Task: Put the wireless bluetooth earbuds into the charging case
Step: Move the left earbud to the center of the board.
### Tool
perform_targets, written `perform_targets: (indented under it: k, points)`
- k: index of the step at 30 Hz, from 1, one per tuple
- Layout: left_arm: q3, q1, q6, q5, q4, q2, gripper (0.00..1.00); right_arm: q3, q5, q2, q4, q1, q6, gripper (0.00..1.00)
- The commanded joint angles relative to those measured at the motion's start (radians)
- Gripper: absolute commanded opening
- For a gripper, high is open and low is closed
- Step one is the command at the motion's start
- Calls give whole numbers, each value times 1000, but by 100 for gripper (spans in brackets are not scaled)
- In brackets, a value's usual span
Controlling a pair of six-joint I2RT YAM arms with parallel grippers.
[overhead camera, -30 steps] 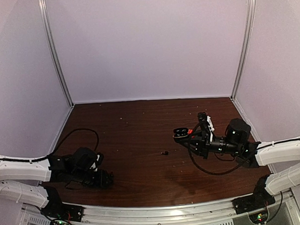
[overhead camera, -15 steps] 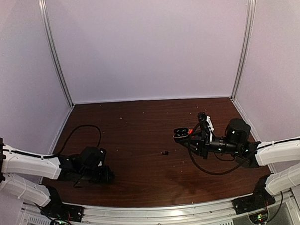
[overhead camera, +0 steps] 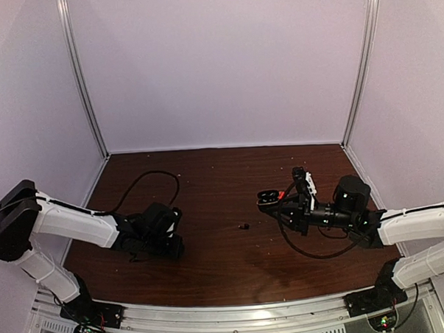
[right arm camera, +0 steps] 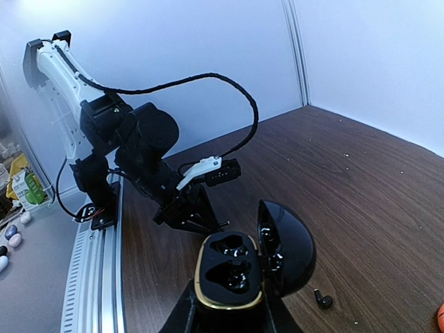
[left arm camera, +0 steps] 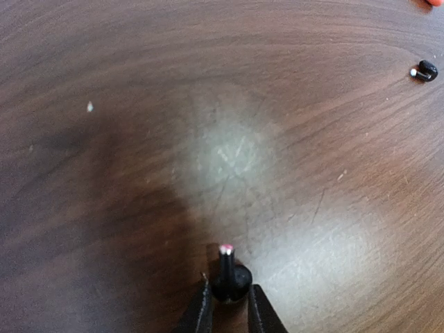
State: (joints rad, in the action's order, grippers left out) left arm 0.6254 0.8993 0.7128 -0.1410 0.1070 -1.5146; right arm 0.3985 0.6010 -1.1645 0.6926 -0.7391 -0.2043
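Observation:
In the left wrist view my left gripper (left arm camera: pixel 229 290) is shut on a black earbud (left arm camera: pixel 231 276); its stem, with a pale red tip, points away from the fingers, low over the wooden table (overhead camera: pixel 208 182). In the top view this gripper (overhead camera: pixel 174 247) is at the near left. A second black earbud (left arm camera: pixel 423 70) lies loose on the table (overhead camera: pixel 244 226) (right arm camera: pixel 322 300). My right gripper (right arm camera: pixel 232 313) is shut on the black, gold-rimmed charging case (right arm camera: pixel 230 272). Its lid (right arm camera: pixel 288 246) stands open and both sockets look empty. From above, the case (overhead camera: pixel 267 198) is right of centre.
Black cables (overhead camera: pixel 310 252) loop over the table behind the left arm (overhead camera: pixel 145 181) and under the right arm. White walls close in the far and side edges. A metal rail (overhead camera: pixel 228 314) runs along the near edge. A red-orange object (right arm camera: pixel 440 316) shows at the frame edge.
My left arm has swung right toward the table's middle, and its jaws have closed on the black earbud. The right arm and the open case have stayed put.

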Motion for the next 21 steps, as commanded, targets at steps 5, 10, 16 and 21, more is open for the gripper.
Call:
perform_targets:
  k: [5, 10, 16, 21]
  points:
    - [223, -22, -399, 16, 58, -170, 19, -18, -19, 43, -5, 8, 16, 0]
    - [283, -55, -506, -17, 79, -192, 25, -17, -21, 48, -8, 9, 17, 0]
    - [315, -111, -528, -54, 87, -169, 35, -10, -15, 43, -11, 10, 19, 0]
    - [201, -113, -528, 94, -56, -51, 35, -15, -18, 51, -15, 9, 19, 0]
